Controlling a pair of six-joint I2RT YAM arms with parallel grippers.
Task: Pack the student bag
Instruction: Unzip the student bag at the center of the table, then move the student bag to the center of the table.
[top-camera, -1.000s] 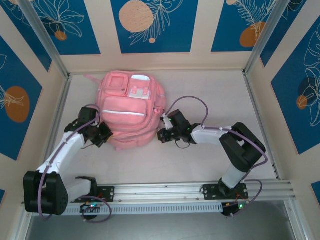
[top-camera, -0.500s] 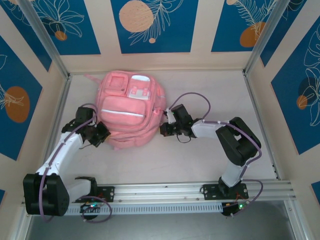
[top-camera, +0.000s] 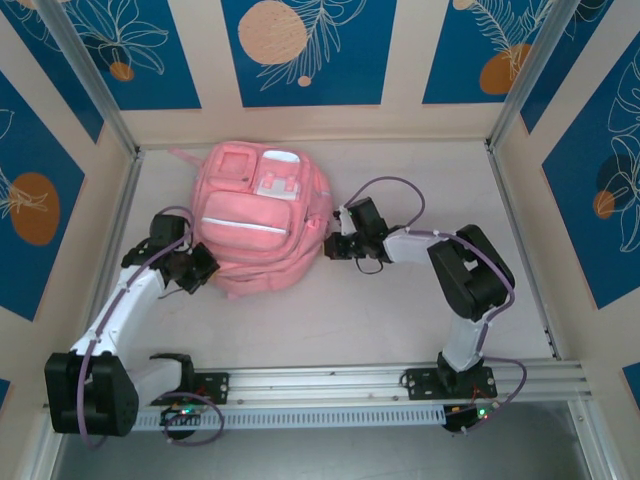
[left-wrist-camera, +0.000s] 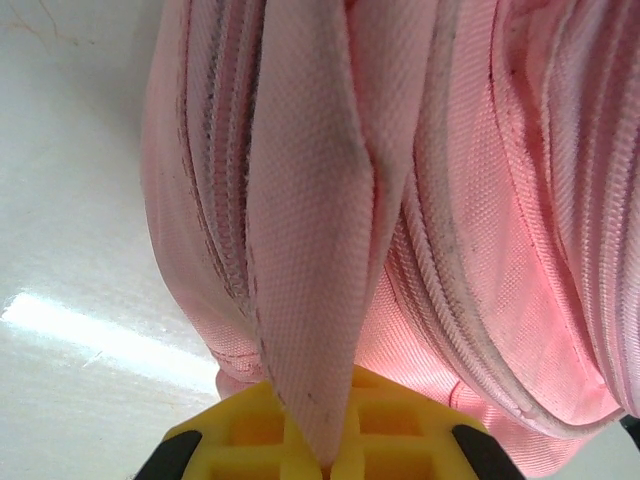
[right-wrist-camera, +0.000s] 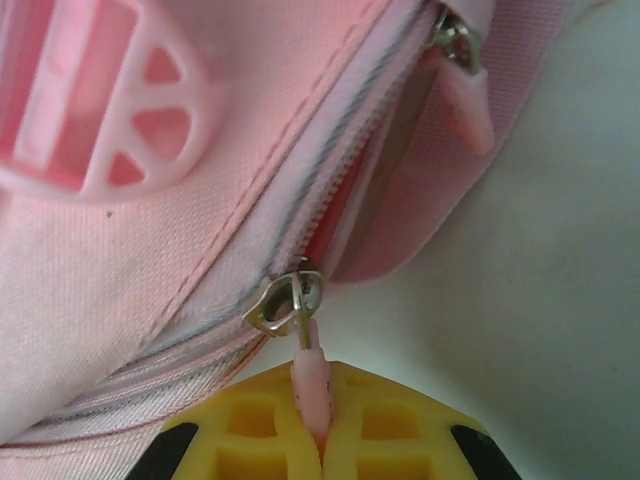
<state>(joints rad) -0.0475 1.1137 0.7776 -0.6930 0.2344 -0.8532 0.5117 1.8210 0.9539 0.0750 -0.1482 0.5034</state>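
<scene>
Both jaws clamped on student bag (top-camera: 258, 220): left on fabric fold (left-wrist-camera: 305, 250), right on zipper pull (right-wrist-camera: 311, 388).

Top external: high, behind arm bases (top-camera: 190, 385), looking down and forward over whole worktop (top-camera: 330, 320); far. Left wrist: along jaws, pressed close to student bag (left-wrist-camera: 480, 200) side fabric. Right wrist: along jaws, same closeness, facing zipper pull (right-wrist-camera: 308, 385) on bag's edge. Shared by all three: bag, opposite sides in wrist views.
</scene>
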